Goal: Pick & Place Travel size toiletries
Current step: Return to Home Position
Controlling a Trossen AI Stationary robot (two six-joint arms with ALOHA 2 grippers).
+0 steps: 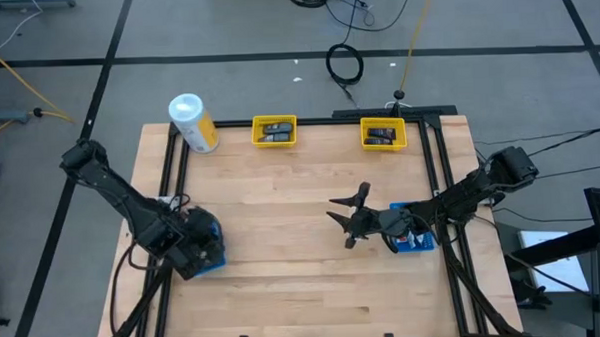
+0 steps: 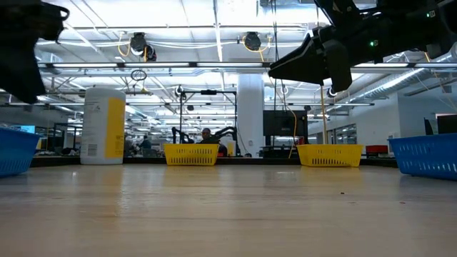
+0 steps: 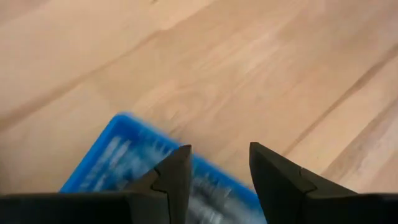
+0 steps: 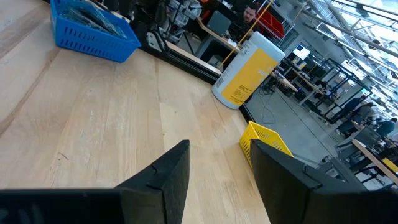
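Observation:
My left gripper (image 3: 217,149) is open and empty, just above the left blue tray (image 3: 106,155), which holds blurred toiletries wrapped in clear film (image 3: 134,165). In the high view it (image 1: 195,244) covers most of that tray (image 1: 215,254). My right gripper (image 4: 217,146) is open and empty, raised above the table's middle (image 1: 347,215), left of the right blue tray (image 1: 415,243). It points toward the table's left side. Small dark toiletries lie in two yellow trays (image 1: 274,132) (image 1: 383,136) at the far edge.
A big white-and-yellow canister (image 1: 193,122) stands at the far left corner; it also shows in the right wrist view (image 4: 249,71). Black frame rails (image 1: 435,164) run along the table's sides. Bare wood lies between the two arms (image 1: 281,209).

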